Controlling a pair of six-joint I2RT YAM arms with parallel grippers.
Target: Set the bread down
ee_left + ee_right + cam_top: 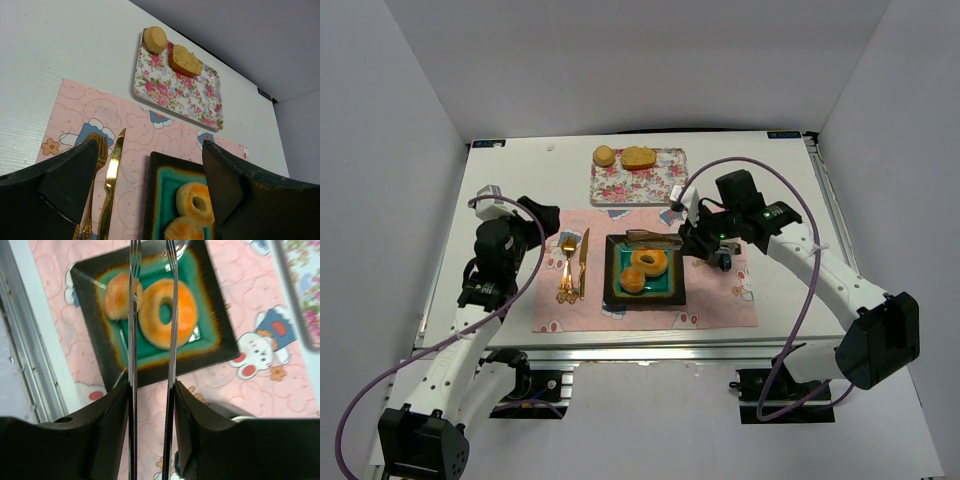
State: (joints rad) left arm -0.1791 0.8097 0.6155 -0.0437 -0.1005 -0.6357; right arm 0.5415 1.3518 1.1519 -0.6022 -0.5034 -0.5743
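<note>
A pale pink placemat (720, 300), printed with cartoon rabbits and bears in blue, white and red, covers part of a white table (520, 170). The square plate (612, 275) is teal in the well with a dark brown-black rim. On it are an orange-gold ring doughnut (650, 262) and, at its 7 o'clock, a golden-brown bun (633, 281). At the plate's 9 o'clock are a gold fork (566, 268) and knife (583, 262). At its 12 o'clock, a white tray (650, 187) patterned with pink roses and green leaves bears a tan roll (604, 155) and a brown-crusted slice (639, 157). The tongs (655, 237) are silver; the right gripper (150, 390) and left gripper (148, 155) are black.
</note>
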